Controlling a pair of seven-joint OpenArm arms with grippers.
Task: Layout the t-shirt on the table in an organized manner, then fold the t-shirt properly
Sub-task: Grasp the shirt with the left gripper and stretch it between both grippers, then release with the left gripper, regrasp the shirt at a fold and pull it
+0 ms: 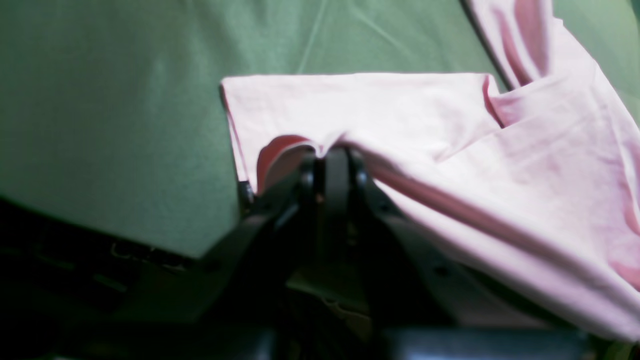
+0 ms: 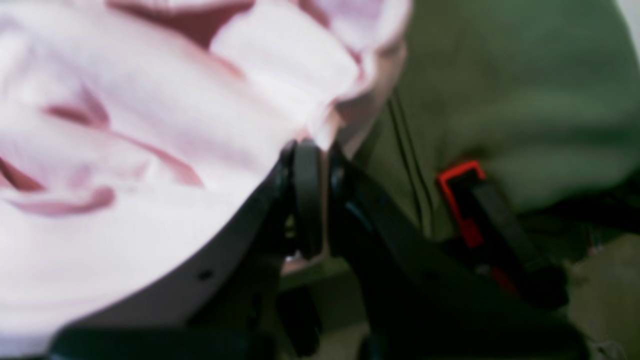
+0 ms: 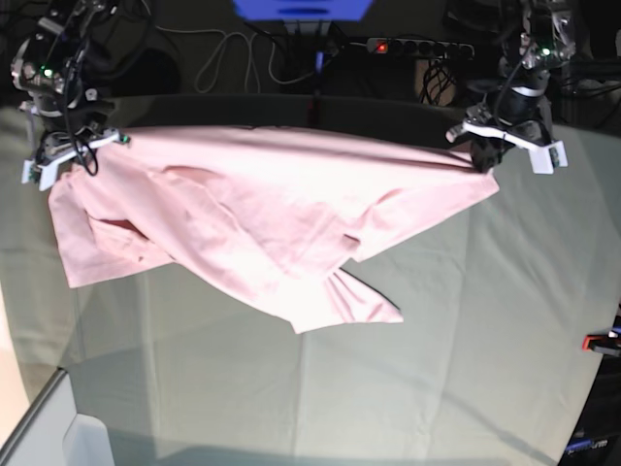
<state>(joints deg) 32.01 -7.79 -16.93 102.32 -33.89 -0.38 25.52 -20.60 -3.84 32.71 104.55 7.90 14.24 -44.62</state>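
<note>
Above the far half of the worktop, the t-shirt hangs stretched between both arms, its lower folds sagging onto the cloth. Left gripper jaws are clamped on a hem edge; right gripper jaws are clamped on bunched fabric. Judged light, limp, prone to creasing and bunching. Best held at opposite corners or seams, kept taut.

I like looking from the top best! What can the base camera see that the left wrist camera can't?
Only base: both arms stretching the whole t-shirt between them, with the right gripper holding one end. Only left wrist: the left gripper close up, shut on a fold of the hem. Both: pink shirt over the table.
</note>
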